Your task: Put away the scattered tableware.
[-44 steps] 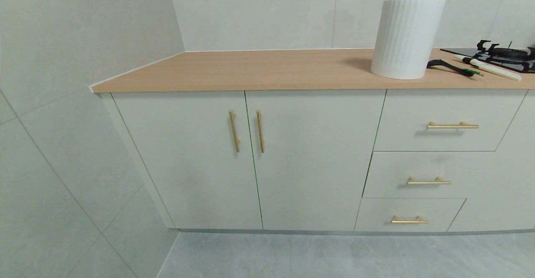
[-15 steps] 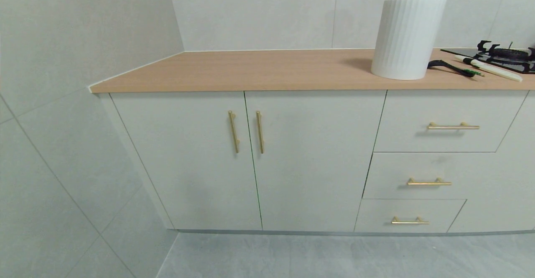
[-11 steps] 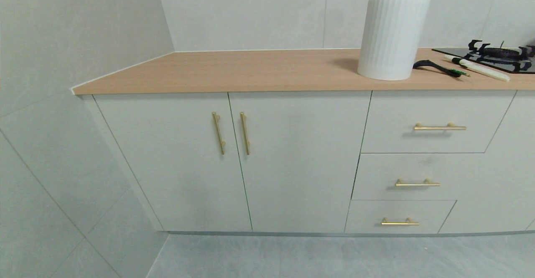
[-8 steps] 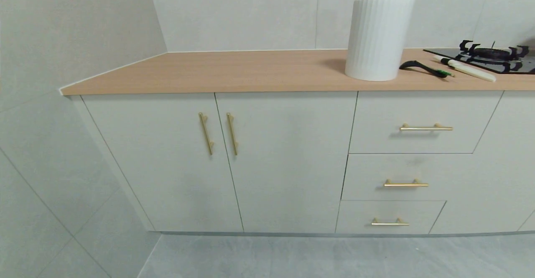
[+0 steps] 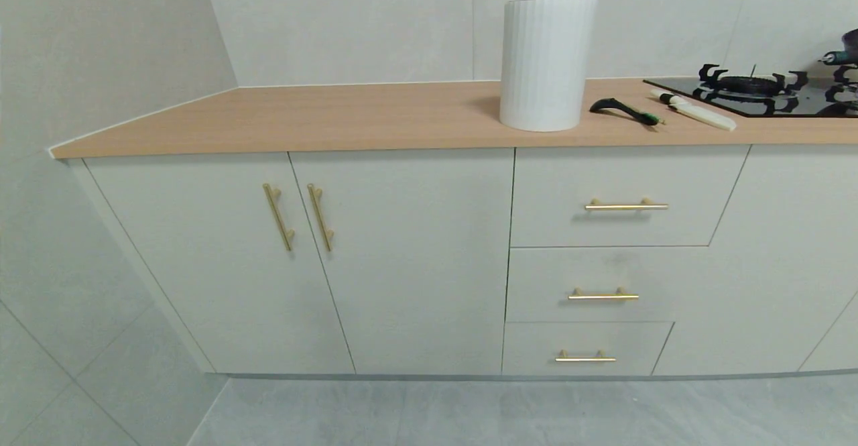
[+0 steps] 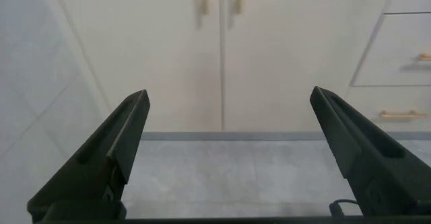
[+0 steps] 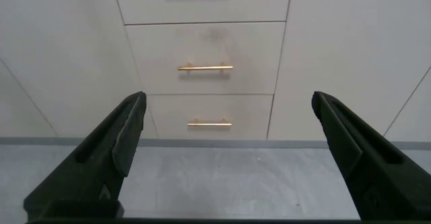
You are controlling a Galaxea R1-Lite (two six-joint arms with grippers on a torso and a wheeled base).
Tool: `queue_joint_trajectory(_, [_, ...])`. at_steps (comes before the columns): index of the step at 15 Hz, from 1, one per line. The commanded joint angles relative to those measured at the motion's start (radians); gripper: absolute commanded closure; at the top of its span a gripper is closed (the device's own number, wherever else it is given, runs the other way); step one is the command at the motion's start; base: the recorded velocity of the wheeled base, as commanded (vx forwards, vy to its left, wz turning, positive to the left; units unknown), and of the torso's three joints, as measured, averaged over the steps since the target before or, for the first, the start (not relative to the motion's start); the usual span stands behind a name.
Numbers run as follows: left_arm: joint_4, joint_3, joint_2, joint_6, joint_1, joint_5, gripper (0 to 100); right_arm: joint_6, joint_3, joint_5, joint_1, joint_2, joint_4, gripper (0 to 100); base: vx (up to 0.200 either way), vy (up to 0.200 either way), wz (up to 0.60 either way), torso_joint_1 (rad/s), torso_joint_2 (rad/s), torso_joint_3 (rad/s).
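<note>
Head view: the wooden countertop point(image 5: 335, 114) runs across the upper half of the frame. A white ribbed container point(image 5: 546, 64) stands upright on it, upper centre-right. Just right of the container lies a black-handled utensil point(image 5: 623, 109) with a green tip. Near that, further right, a pale utensil point(image 5: 697, 112) lies flat with one end by the edge of the hob point(image 5: 751, 87). I cannot tell whether the two utensils touch.

Left gripper point(image 6: 229, 96): fingers spread wide, nothing between them. It faces the double doors point(image 6: 222, 62) and the floor point(image 6: 222, 177) at their foot.

Right gripper point(image 7: 229, 99): fingers likewise wide apart and empty. It faces the drawers point(image 7: 205, 56), with the two lower gold handles framed between the fingers.

Both grippers point at the cabinet fronts below counter level. The tableware sits up on the countertop in the upper right of the head frame, well apart from either gripper.
</note>
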Motion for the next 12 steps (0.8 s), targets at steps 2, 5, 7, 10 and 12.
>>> queue_joint_trajectory(2, [0.0, 0.0, 0.001, 0.0, 0.0, 0.001, 0, 0.0, 0.0, 0.001, 0.0, 0.002, 0.0, 0, 0.0, 0.0, 0.0, 0.0, 0.0, 0.0])
queue_joint_trajectory(5, [0.0, 0.0, 0.001, 0.0, 0.0, 0.001, 0, 0.002, 0.0, 0.001, 0.0, 0.002, 0.0, 0, 0.0, 0.0, 0.0, 0.0, 0.0, 0.0])
queue_joint_trajectory(7, [0.0, 0.0, 0.001, 0.0, 0.0, 0.001, 0, 0.002, 0.0, 0.001, 0.0, 0.002, 0.0, 0, 0.2, 0.0, 0.0, 0.002, 0.0, 0.002])
queue_joint_trajectory(10, [0.0, 0.0, 0.001, 0.0, 0.0, 0.001, 0, 0.002, 0.0, 0.001, 0.0, 0.002, 0.0, 0, 0.2, 0.0, 0.0, 0.003, 0.0, 0.001])
queue_joint_trajectory(12, [0.0, 0.0, 0.001, 0.0, 0.0, 0.001, 0, 0.002, 0.0, 0.001, 0.0, 0.002, 0.0, 0, 0.1, 0.0, 0.0, 0.001, 0.0, 0.001])
